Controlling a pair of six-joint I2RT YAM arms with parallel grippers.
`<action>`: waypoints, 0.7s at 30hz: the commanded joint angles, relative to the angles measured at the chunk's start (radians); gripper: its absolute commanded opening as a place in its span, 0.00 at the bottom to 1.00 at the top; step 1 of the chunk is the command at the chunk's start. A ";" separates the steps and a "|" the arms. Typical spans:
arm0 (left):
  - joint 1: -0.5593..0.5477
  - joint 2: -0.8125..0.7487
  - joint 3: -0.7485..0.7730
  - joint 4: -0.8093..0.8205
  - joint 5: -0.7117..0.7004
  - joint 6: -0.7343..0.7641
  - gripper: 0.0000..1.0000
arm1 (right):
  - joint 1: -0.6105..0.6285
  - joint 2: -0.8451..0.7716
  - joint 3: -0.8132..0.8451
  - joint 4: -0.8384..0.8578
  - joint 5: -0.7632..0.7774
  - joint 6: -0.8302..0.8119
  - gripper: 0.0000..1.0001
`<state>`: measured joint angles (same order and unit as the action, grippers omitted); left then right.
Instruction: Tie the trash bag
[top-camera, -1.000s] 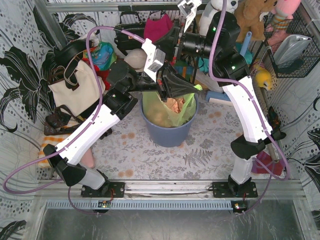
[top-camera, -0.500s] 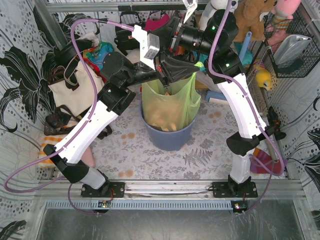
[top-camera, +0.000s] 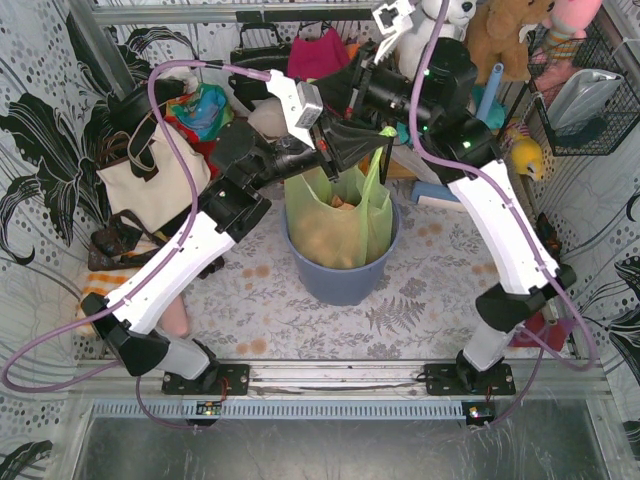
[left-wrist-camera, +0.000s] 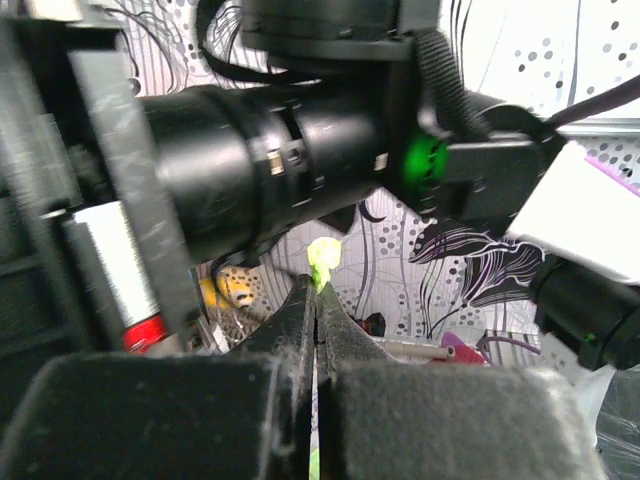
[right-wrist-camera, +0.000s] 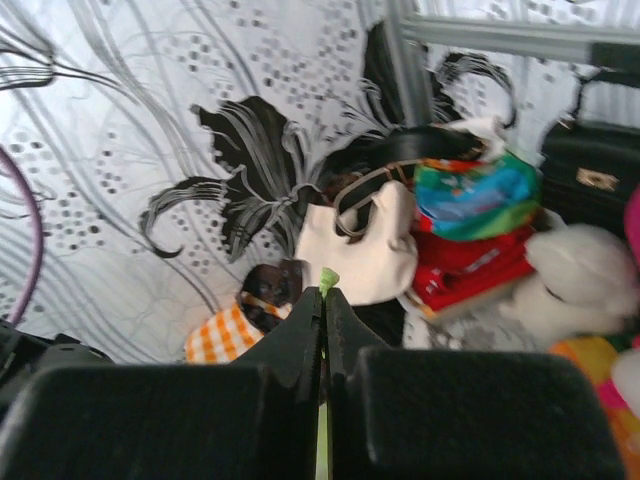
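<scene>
The lime-green trash bag (top-camera: 340, 225) stands in the blue-grey bin (top-camera: 340, 280), with tan paper scraps showing through it. Its two top ends are pulled up and crossed above the bin. My left gripper (top-camera: 383, 135) points right and is shut on one thin end of the bag. A green tip (left-wrist-camera: 322, 255) pokes out past the left gripper (left-wrist-camera: 317, 288). My right gripper (top-camera: 316, 85) points left, partly hidden under the left wrist. The right gripper (right-wrist-camera: 323, 297) is shut on the other end, whose green tip (right-wrist-camera: 328, 278) sticks out.
A cream tote bag (top-camera: 150, 175) stands at the left and also shows in the right wrist view (right-wrist-camera: 365, 245). A black handbag (top-camera: 255, 70) and stuffed toys (top-camera: 500, 35) crowd the back. A wire basket (top-camera: 585, 90) hangs at the right. The right forearm (left-wrist-camera: 280, 150) crosses just above my left gripper.
The bag was pulled up a little but still stands in the bin. The left wrist shifted toward the back, the right wrist slightly right. Both grippers stay shut on the bag's ends.
</scene>
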<state>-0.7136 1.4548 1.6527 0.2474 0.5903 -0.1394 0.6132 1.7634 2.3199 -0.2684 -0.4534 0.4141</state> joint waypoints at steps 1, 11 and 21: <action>-0.004 -0.063 -0.036 0.051 -0.070 0.035 0.00 | 0.003 -0.163 -0.115 -0.023 0.198 -0.066 0.00; -0.002 -0.109 -0.096 0.069 -0.106 0.041 0.00 | 0.004 -0.380 -0.359 -0.083 0.366 -0.034 0.00; 0.004 -0.128 -0.132 0.083 -0.120 0.036 0.00 | 0.004 -0.530 -0.509 -0.136 0.377 0.043 0.00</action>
<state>-0.7170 1.3579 1.5356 0.2737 0.4995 -0.1154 0.6132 1.2873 1.8553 -0.3859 -0.0872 0.4088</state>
